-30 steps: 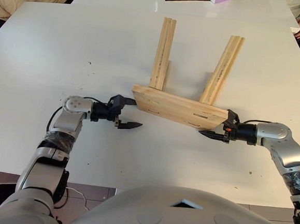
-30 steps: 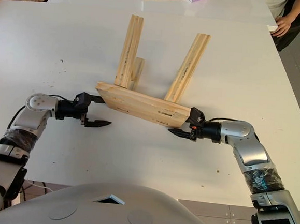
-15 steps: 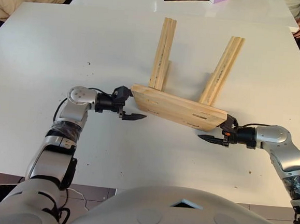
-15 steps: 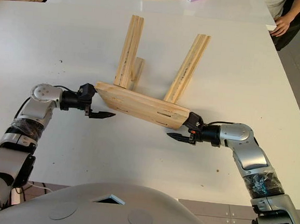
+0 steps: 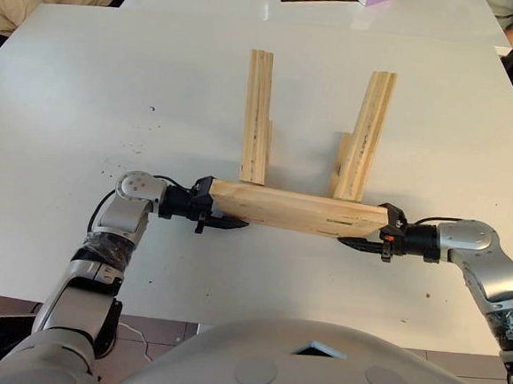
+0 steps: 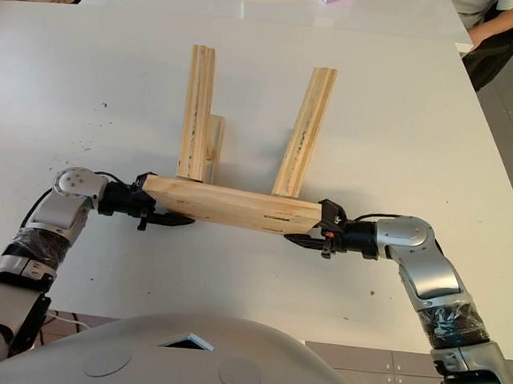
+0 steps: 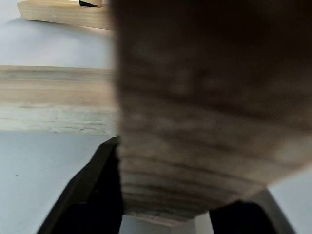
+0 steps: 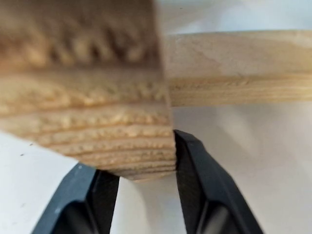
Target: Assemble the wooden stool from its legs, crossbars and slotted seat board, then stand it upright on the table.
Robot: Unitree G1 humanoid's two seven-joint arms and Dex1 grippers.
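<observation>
Left end effector [image 5: 212, 210]: fingers closed partway onto one end of the seat board [image 5: 295, 211]. One finger sits behind the board and one in front. In the left wrist view the board end fills the gap, with a dark finger [image 7: 92, 190] against its side.

Right end effector [image 5: 371, 229]: same grip on the opposite end. The right wrist view shows the layered end grain clamped between both fingers [image 8: 197, 187].

The stool spans from one end effector to the other, with the board standing on its long edge. Two legs run from the board away from both end effectors, over the white counter [image 5: 86, 98]. One leg [image 5: 258, 116] is nearer the left end effector, the other [image 5: 370, 134] nearer the right. A shorter wooden piece [image 5: 340, 163] shows just beside the latter leg.

Cannot tell whether the board's lower edge touches the counter.
</observation>
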